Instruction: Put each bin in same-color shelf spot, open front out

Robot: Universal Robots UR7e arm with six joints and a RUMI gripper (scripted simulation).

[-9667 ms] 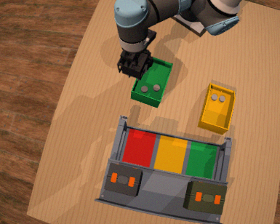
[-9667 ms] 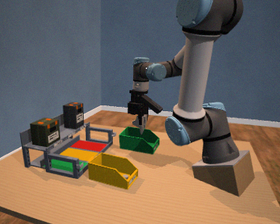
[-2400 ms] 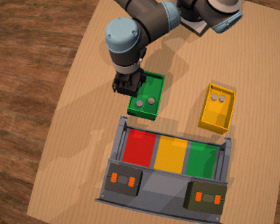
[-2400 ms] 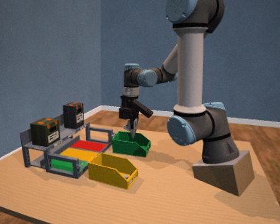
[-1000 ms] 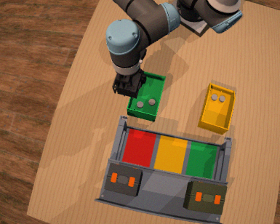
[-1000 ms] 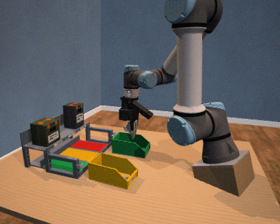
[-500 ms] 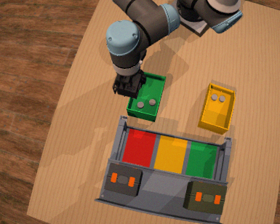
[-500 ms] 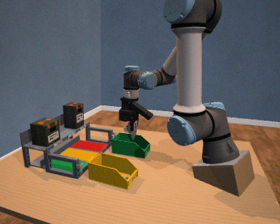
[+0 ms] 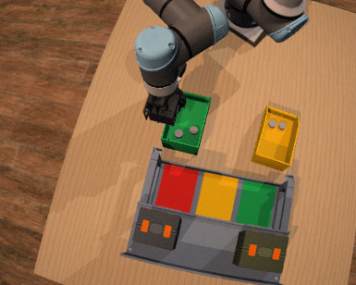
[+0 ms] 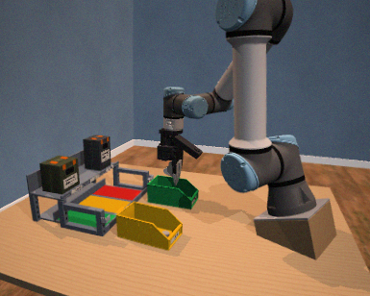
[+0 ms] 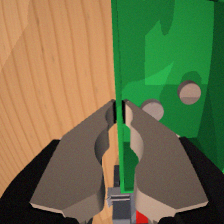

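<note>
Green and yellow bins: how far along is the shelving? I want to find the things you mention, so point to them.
Neither is shelved. The gripper [image 9: 169,121] [image 10: 176,182] [image 11: 119,101] is shut on a side wall of the green bin [image 9: 197,113] [image 10: 166,194] [image 11: 170,55], which holds two round parts. Left: seat it on the green mark [image 9: 256,204] [image 10: 79,217], and the yellow bin [image 9: 276,143] [image 10: 141,228] on the yellow mark [image 9: 217,196] [image 10: 103,204].

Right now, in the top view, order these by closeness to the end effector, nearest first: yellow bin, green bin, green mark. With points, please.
1. Green bin [image 9: 197,113] [image 10: 172,196] [image 11: 165,65]: directly at the end effector [image 9: 170,121] [image 10: 176,182] [image 11: 119,101].
2. Yellow bin [image 9: 276,144] [image 10: 140,232]: across the table.
3. Green mark [image 9: 257,204] [image 10: 79,218]: on the shelf.
</note>
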